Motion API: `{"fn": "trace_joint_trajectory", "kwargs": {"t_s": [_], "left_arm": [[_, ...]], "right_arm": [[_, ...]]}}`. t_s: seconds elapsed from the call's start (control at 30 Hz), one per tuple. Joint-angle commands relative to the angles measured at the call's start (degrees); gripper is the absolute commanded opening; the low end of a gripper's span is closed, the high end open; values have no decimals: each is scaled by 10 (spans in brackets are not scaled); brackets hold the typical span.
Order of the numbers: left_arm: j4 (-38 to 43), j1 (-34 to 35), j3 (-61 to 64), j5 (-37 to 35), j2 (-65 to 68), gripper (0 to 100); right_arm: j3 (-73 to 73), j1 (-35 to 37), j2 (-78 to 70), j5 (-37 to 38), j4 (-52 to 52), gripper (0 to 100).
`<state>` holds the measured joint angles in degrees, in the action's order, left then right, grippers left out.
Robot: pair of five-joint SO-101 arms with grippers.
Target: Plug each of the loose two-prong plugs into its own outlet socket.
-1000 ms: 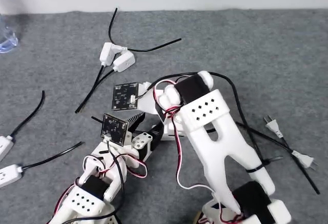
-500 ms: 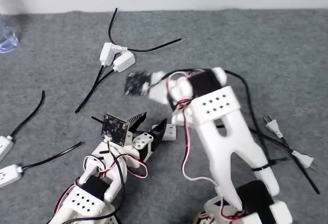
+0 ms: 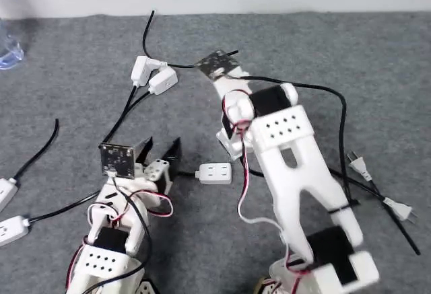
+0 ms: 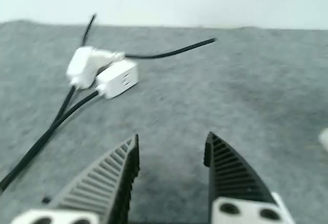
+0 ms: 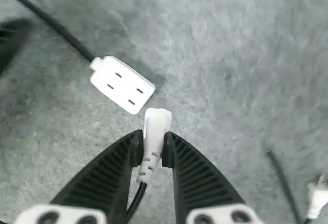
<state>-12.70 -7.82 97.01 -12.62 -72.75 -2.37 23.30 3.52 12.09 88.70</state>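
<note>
1. Two edge sockets (image 3: 13, 230): well apart from the centre socket (image 3: 215, 173), out past the left arm.
2. Two loose plugs (image 3: 357, 165): well apart from the centre socket, on the right arm's side.
3. Left pincer (image 4: 171, 142): jaws apart, nothing between them, just beside the centre socket's cord end.
4. Centre socket: lies flat on the grey bench (image 3: 377, 72), slots up.
5. Right pincer (image 5: 152, 135): clamped on a white held plug (image 5: 156, 121). The plug tip is in the air, above and a little away from the centre socket; they do not touch.
6. Two white far fittings (image 3: 162, 80): touching each other, beyond the centre socket, toward the far wall.
</note>
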Motion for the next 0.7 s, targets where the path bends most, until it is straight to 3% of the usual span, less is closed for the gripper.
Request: {"fn": "trace_joint_trajectory", "kwargs": {"t_s": [0.0,0.37,0.67], "left_arm": [[-26,1,-4,6,-5,199],[-32,-33,-4,7,-2,202],[-47,-33,-4,7,-4,201]], "right_arm": [[49,-1,-58,-17,6,8],[130,29,-164,-103,29,8],[135,34,-171,-109,80,8]]}}
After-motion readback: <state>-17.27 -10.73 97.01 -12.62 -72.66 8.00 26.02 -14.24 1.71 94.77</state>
